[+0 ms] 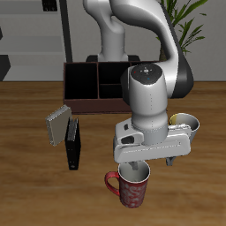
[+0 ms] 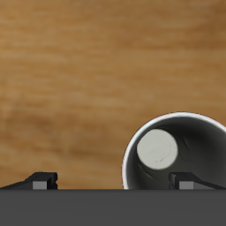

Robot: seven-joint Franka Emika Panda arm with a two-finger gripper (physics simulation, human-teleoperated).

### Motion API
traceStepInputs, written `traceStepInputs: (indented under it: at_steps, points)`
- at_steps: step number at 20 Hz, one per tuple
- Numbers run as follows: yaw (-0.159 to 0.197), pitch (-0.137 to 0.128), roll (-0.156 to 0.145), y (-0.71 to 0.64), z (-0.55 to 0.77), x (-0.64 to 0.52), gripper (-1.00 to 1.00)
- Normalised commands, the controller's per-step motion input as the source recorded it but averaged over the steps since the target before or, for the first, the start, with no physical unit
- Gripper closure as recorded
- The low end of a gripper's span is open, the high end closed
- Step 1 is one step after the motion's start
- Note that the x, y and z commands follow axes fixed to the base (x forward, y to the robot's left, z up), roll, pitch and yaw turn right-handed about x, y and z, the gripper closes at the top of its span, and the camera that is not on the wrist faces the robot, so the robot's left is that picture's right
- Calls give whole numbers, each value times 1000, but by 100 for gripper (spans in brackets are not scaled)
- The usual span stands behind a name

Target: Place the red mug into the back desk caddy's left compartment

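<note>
Below the jaws in the exterior view, the red mug (image 1: 131, 186) is standing upright on the wooden table (image 1: 26, 194), close to the front edge, with its loop handle sticking out to the side. The gripper (image 1: 134, 166) is hanging right over the mug's rim, and its fingers appear to be reaching down to about rim height, though the arm's bulk is hiding how wide they are standing. Well behind the jaws, the back desk caddy (image 1: 88, 84) is sitting with its tall end section, the left compartment (image 1: 78, 81), showing a dark inside with nothing visible in it. A second, yellowish mug (image 1: 187, 124) is peeking out beside the arm, and a grey book (image 1: 58, 124) with a black case (image 1: 73, 146) is lying off to the other side.

Seen from the wrist, the mug (image 2: 177, 154) is showing its grey-white inside and round floor, sitting off-centre between the jaws. One fingertip is lying over the mug's opening near its wall, the other well out over bare wood, so the jaws are spread wide and gripping nothing.

Judging by this, the reach-and-grasp step is underway and the mug is not yet held. The next move is calling for a slight drop so one finger goes inside the rim and the other outside, then a firm close on the wall before lifting and carrying back to the caddy.
</note>
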Motion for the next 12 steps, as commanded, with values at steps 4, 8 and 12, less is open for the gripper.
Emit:
traceStepInputs:
  at_steps: [4,8,12]
  points:
    - [12,21,4,114,-125,33,-100]
    - [-7,22,2,149,-136,39,-100]
    - [16,42,12,80,-238,66,-100]
